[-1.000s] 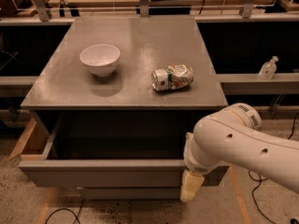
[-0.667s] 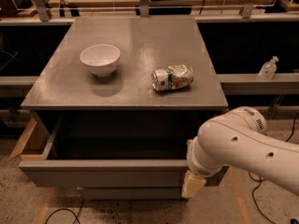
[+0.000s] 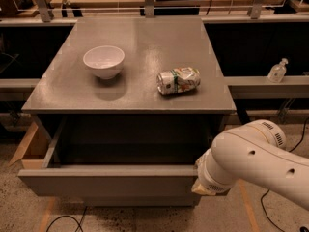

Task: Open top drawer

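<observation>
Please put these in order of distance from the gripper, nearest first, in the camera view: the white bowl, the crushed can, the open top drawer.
The gripper is low, at the right end of the top drawer.
1. top drawer: its front panel is right beside the gripper.
2. can: on the cabinet top, right of centre.
3. bowl: on the cabinet top, left side.

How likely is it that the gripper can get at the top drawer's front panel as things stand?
Likely yes. The gripper sits at the right end of the front panel of the top drawer, mostly hidden behind the arm, and nothing shows between them. The drawer already stands pulled out.
</observation>
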`<state>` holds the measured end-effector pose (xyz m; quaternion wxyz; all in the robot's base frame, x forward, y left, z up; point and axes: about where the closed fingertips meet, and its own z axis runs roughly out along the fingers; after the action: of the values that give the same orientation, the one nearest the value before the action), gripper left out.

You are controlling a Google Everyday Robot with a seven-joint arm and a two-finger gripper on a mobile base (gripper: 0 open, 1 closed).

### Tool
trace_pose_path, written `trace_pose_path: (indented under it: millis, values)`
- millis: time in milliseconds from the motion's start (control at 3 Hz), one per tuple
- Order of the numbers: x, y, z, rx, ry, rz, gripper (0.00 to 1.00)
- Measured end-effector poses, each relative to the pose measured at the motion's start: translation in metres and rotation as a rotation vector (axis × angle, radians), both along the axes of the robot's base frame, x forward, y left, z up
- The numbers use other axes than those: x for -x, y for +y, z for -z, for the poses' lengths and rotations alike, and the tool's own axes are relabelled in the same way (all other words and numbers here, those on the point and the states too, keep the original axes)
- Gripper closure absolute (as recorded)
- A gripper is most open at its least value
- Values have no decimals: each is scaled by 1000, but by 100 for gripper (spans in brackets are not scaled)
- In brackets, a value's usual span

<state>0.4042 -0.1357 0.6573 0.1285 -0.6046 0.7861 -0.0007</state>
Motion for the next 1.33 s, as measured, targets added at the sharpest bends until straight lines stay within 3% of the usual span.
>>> trace_pose_path:
  millis: [333,667,1333]
  values:
    - [20,-6,0,-2,28,42,88]
    - [39,-10,1,-2,67,79,100]
    - [38,-10,-2,1,60,77,58]
